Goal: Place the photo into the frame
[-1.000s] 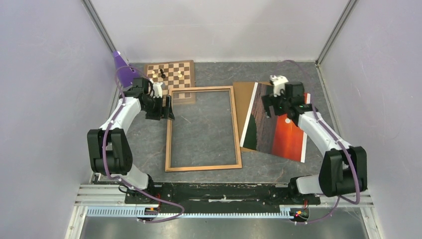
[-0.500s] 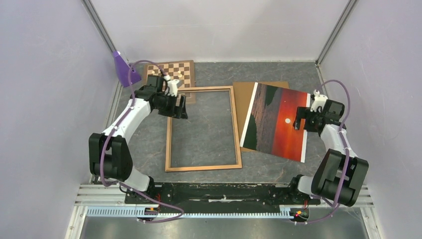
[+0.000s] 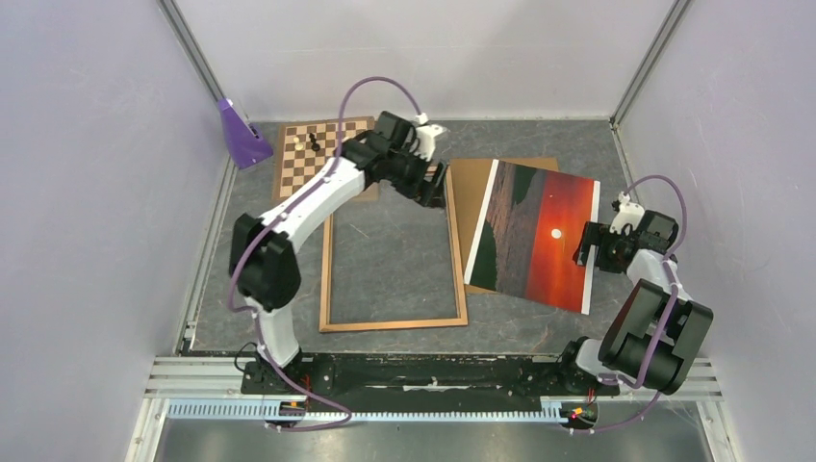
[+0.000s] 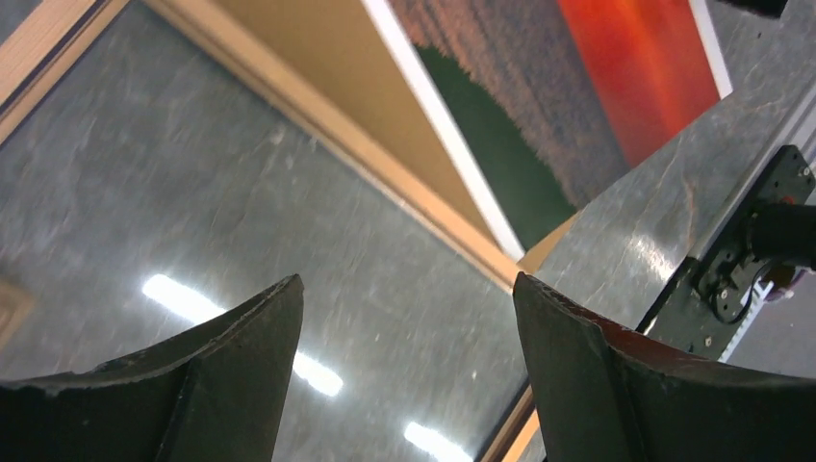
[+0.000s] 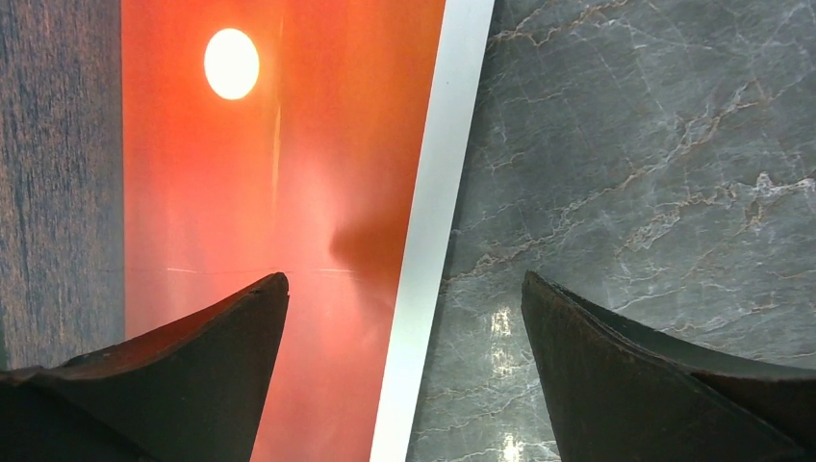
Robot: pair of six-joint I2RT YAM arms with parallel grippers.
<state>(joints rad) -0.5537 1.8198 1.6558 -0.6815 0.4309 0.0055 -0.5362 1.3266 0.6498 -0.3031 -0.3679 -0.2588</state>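
Observation:
The photo [image 3: 534, 236], a sunset print, lies face up on the table at the right, partly over a brown backing board [image 3: 471, 188]. The frame [image 3: 395, 322] lies flat left of it with its light wood side up and bare table showing inside it. My left gripper [image 3: 438, 183] is open and empty, high over the frame's far right corner; in the left wrist view [image 4: 406, 284] the frame rail [image 4: 366, 164] and the photo [image 4: 539, 125] lie ahead. My right gripper [image 3: 585, 245] is open and empty above the photo's right edge; the right wrist view [image 5: 404, 277] shows the white edge strip [image 5: 438, 192] between the fingers.
A chessboard [image 3: 322, 154] with a few pieces lies at the far left, partly under the frame's far rail. A purple object [image 3: 239, 135] stands in the far left corner. Walls close in both sides and the back.
My left arm has swung right, from the frame's far left corner to its far right corner. My right gripper has drawn back from over the photo to its right edge. Both stayed open.

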